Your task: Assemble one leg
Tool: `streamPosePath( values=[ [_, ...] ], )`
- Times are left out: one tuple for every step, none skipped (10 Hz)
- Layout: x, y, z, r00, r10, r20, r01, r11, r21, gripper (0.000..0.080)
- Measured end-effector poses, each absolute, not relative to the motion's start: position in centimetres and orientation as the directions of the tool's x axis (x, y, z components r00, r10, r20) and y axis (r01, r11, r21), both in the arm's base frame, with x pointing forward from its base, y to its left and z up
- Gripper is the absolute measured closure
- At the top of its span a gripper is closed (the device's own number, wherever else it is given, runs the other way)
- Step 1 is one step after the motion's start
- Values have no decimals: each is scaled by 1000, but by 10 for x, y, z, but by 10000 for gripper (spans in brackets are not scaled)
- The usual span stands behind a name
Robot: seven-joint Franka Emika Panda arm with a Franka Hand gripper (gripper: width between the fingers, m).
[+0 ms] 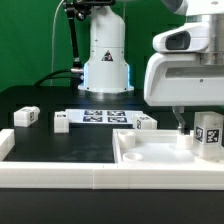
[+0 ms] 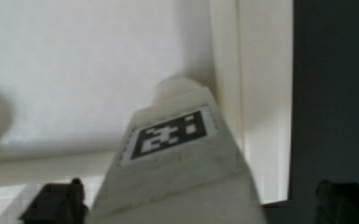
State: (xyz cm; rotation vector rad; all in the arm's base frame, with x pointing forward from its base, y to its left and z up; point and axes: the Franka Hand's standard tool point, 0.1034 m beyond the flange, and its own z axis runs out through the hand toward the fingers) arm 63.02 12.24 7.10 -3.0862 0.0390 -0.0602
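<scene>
One leg (image 1: 208, 134), a small white block with a black-and-white marker, stands upright on the large white panel (image 1: 150, 158) near its corner at the exterior view's right. My gripper (image 1: 200, 128) hangs over it with the leg between the fingers. In the wrist view the leg (image 2: 179, 150) fills the middle. The dark fingertips (image 2: 55, 203) stand wide apart at either side of it, with a gap showing on one side. My gripper (image 2: 199, 206) looks open. Three more legs lie on the table: two (image 1: 25, 117) (image 1: 60, 122) at the left, one (image 1: 147, 122) behind the panel.
The marker board (image 1: 105, 116) lies in front of the robot base (image 1: 106, 60). The panel's raised rim (image 2: 256, 80) runs right beside the leg, with black table (image 2: 336, 80) beyond it. A white wall (image 1: 50, 175) borders the table's front.
</scene>
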Motion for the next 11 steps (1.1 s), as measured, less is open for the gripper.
streamPosePath(
  values=[
    [631,123,73,997,56,44,58,-997,-52,150],
    [631,124,75,996,74,48,77,-996,-54,150],
    [631,125,76,997,63,48,66,-996,-55,150],
    [632,124,76,997,63,49,66,-996,-55,150],
    [632,124,76,997,58,49,61,-997,-55,150],
    [632,124,76,997,54,49,57,-997,-55,150],
    [632,124,75,997,54,48,57,-997,-55,150],
    [631,124,75,997,54,48,57,-997,-55,245],
    [631,124,75,997,54,48,57,-997,-55,401],
    [632,123,75,997,54,48,56,-997,-53,401],
    [632,121,75,998,52,48,54,-997,-52,508]
  ],
)
